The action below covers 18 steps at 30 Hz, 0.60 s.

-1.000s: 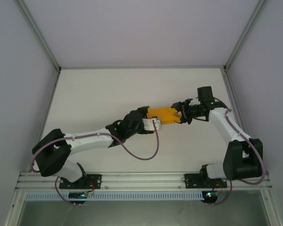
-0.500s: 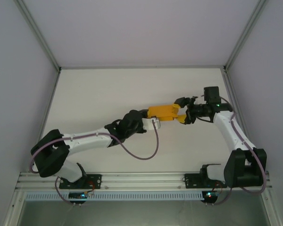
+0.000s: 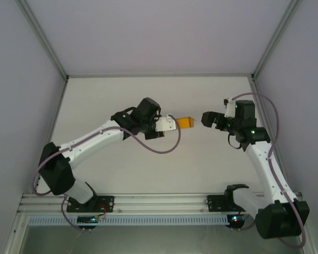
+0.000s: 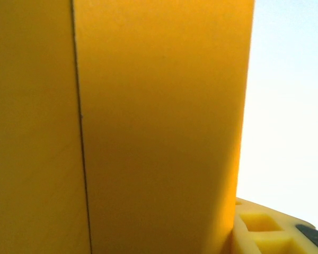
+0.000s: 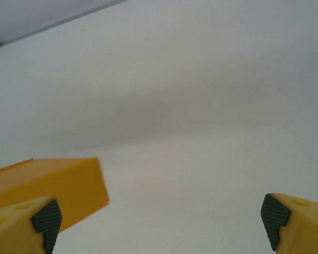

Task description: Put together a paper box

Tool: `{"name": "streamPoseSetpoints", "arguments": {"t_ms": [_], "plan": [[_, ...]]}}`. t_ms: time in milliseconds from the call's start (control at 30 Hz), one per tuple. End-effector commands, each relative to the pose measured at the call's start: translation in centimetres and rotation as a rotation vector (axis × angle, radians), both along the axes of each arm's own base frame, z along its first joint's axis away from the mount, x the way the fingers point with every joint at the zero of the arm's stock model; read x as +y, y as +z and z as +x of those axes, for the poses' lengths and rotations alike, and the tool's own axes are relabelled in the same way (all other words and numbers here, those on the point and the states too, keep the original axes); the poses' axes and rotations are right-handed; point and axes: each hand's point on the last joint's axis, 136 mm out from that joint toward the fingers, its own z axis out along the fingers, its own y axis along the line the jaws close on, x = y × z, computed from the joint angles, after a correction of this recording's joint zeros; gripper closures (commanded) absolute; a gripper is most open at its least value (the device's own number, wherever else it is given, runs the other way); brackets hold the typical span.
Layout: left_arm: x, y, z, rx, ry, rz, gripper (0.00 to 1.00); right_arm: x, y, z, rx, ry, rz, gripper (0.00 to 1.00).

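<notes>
The left gripper is closed on one end of the paper box, which sticks out beyond its fingers. The right gripper is wide open and empty, just off the free end. The card seems light and easily crushed; I would grip its flat walls gently.

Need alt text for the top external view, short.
From above, the left gripper holds a small orange-yellow paper box near the middle of the white table. The right gripper faces the box with its jaws open and a gap between them.
</notes>
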Motion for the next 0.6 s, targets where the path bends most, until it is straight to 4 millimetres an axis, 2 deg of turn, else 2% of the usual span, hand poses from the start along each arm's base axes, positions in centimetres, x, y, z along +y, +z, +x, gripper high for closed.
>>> {"name": "streamPoseSetpoints", "arguments": {"t_ms": [0, 133, 333, 400, 467, 567], "plan": [[3.7, -6.2, -3.7, 0.29, 0.029, 0.194, 0.78, 3.1, 0.9, -0.7, -0.164, 0.272, -0.099, 0.01], [4.2, -7.9, -2.5, 0.395, 0.128, 0.215, 0.78, 5.3, -0.8, -0.8, -0.1, 0.347, -0.146, 0.01], [4.3, -9.6, -2.3, 0.438, 0.137, 0.247, 0.75, 9.3, -3.4, -1.1, -0.005, 0.518, -0.17, 0.02], [4.5, -10.3, -2.2, 0.459, 0.151, 0.263, 0.74, 10.0, -4.0, -0.7, 0.027, 0.546, -0.187, 0.08], [4.4, -10.8, -2.3, 0.476, 0.151, 0.268, 0.74, 10.7, -4.8, -0.3, 0.06, 0.569, -0.204, 0.23], [4.3, -11.1, -2.2, 0.494, 0.151, 0.264, 0.74, 11.7, -5.4, 0.1, 0.081, 0.609, -0.229, 0.37]]}}
